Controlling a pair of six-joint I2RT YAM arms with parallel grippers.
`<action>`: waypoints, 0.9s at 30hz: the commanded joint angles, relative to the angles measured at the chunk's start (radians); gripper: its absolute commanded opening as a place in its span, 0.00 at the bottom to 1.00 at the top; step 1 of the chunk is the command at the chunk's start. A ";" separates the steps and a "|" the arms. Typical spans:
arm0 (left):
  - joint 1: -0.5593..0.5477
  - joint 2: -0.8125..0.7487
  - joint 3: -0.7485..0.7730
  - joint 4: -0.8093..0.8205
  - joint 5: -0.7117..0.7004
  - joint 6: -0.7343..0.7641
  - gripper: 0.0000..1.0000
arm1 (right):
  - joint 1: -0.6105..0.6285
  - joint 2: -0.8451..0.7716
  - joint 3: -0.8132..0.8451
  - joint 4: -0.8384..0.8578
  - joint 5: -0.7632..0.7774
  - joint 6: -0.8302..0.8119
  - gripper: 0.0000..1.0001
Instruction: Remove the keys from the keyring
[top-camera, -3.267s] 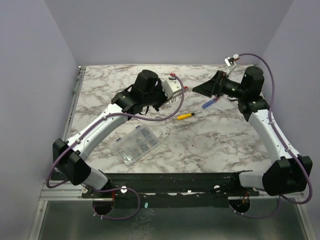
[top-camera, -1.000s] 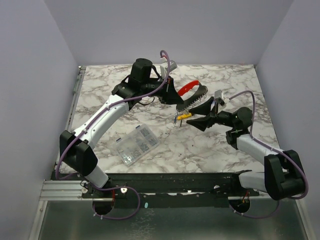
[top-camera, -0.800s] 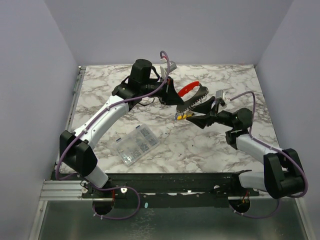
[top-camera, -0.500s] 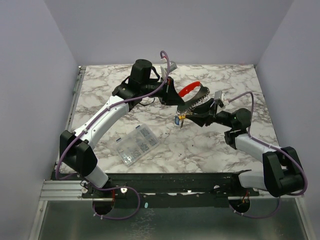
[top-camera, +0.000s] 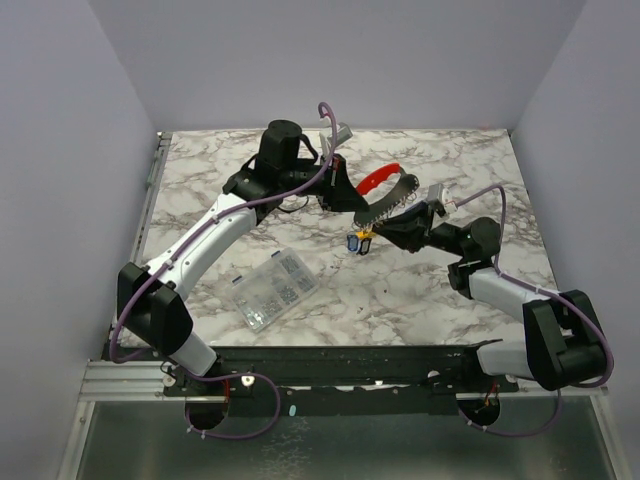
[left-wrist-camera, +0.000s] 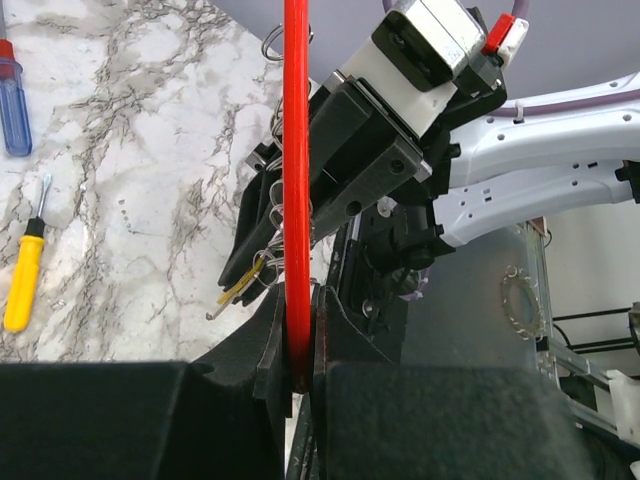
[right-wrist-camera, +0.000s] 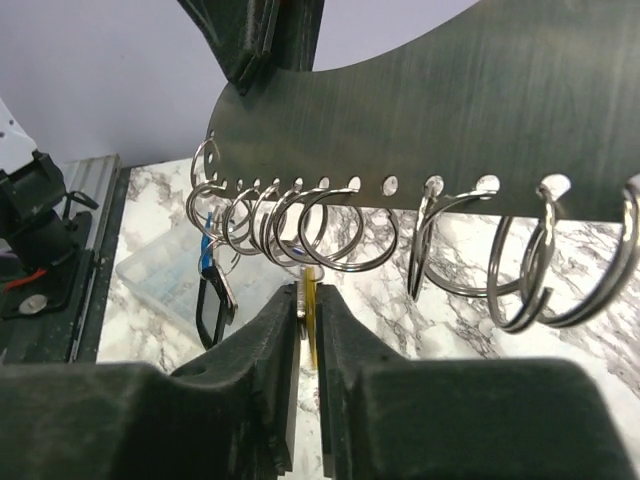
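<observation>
Your right gripper (right-wrist-camera: 308, 300) is pinching shut on a thin yellow key (right-wrist-camera: 311, 335) that is hanging under the keyring (right-wrist-camera: 450, 120). Your left gripper (left-wrist-camera: 298, 335) is squeezing the red band (left-wrist-camera: 296, 150) and holding the keyring up in the air over the table (top-camera: 400, 300). The key is looking tiny and light, so it is likely swinging easily. The rings (right-wrist-camera: 340, 235) are looking stiff, springy and slippery. You are best gripping the key by its flat part, close to its ring.
</observation>
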 joint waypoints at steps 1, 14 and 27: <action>0.017 -0.048 -0.019 0.054 0.000 -0.016 0.00 | 0.008 -0.001 -0.010 0.046 0.007 0.006 0.15; 0.096 -0.079 -0.167 0.093 -0.266 -0.094 0.00 | 0.007 -0.035 0.052 -0.124 -0.044 0.077 0.01; 0.101 -0.069 -0.324 0.125 -0.243 -0.056 0.00 | 0.006 -0.039 0.367 -0.935 -0.037 -0.264 0.01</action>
